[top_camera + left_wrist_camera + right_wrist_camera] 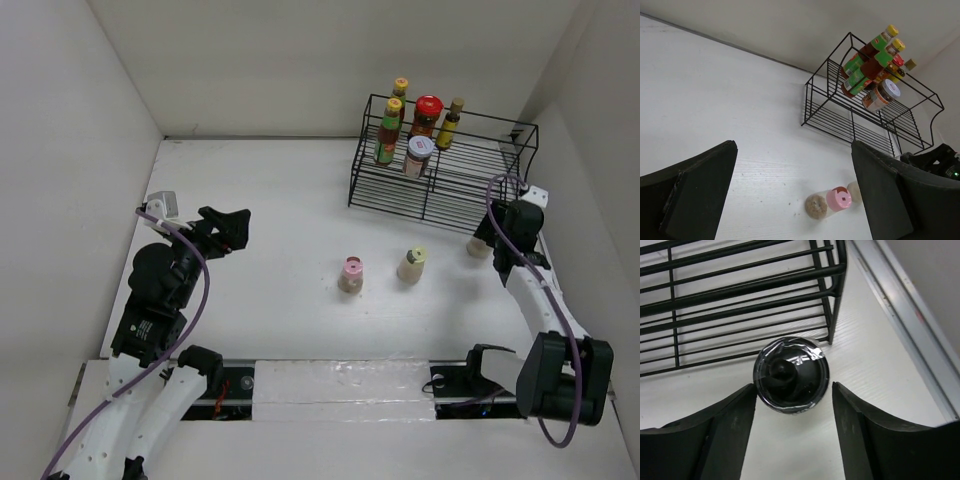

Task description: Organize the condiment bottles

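Observation:
The black-capped beige bottle (480, 244) stands on the table just in front of the rack's right corner. My right gripper (490, 238) is closing on it; in the right wrist view the black cap (792, 374) sits between the tips of my right gripper (794, 402), untouched. The pink-capped bottle (351, 275) and the cream-capped bottle (412, 265) stand mid-table. Two yellow-capped sauce bottles (388, 132), a red-lidded jar (426, 115), a silver-lidded jar (418, 156) and a small brown bottle (449, 123) sit on the rack. My left gripper (238, 228) is open and empty at the left.
The black wire rack (470, 190) stands at the back right; its lower tiers hold nothing. The right wall and a metal strip (910, 320) run close beside the right gripper. In the left wrist view the pink-capped bottle (839, 199) lies ahead between the fingers (695, 185).

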Controlling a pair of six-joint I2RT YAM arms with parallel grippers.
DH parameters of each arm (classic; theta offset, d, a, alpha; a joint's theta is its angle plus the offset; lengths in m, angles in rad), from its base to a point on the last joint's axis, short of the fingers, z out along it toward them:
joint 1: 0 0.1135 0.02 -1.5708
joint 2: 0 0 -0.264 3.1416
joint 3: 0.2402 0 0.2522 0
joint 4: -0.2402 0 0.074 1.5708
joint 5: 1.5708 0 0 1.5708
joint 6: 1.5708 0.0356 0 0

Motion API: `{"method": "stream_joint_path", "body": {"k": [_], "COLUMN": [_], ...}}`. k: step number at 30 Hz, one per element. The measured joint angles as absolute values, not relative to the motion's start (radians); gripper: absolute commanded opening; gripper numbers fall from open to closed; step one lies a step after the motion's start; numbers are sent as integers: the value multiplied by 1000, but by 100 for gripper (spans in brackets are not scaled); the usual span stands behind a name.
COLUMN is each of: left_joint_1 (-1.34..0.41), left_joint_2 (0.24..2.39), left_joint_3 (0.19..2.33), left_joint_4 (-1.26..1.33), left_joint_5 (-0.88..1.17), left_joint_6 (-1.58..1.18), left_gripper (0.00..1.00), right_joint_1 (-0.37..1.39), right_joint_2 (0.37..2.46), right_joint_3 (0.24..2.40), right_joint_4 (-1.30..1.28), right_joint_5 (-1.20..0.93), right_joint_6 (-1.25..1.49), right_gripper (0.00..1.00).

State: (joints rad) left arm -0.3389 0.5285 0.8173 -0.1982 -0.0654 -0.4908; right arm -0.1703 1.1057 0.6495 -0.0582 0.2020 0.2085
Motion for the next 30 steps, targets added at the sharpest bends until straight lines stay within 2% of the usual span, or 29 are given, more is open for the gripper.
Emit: {"method": "stream_joint_path", "body": {"k": [2,4,6,12,14,15,18,25,30], "left_joint_1": [-339,-339,-339,-339,-339,-339,-339,-339,-339], "left_joint_2": [529,530,534,547,548,548,549,548,549], "left_joint_3": [817,817,817,817,817,817,817,817,817], "left_joint_4": [-198,-198,-197,-190,-190,-190,-186,-183,-183], "left_joint_5": [-64,-60,-56,-52,-52,-52,-52,-52,-52], "left_joint_6": [-491,-491,-491,-491,-491,-491,-491,-491,-491], "left_gripper": [94,94,94,94,94,94,94,94,94], "right_joint_1": [-171,-171,-171,-171,-171,-171,-168,-105,15], "right_joint_2": [1139,1158,1174,1225,1249,1258,1266,1227,1031], "right_joint_3": [658,667,677,700,707,709,713,697,670], "right_joint_4": [-40,-27,-8,49,63,69,82,66,-9], "right_joint_5": [186,182,184,205,214,218,234,286,279], "right_joint_6": [210,213,214,218,219,220,226,231,233], "right_gripper": [61,61,56,55,45,35,18,11,10]}}
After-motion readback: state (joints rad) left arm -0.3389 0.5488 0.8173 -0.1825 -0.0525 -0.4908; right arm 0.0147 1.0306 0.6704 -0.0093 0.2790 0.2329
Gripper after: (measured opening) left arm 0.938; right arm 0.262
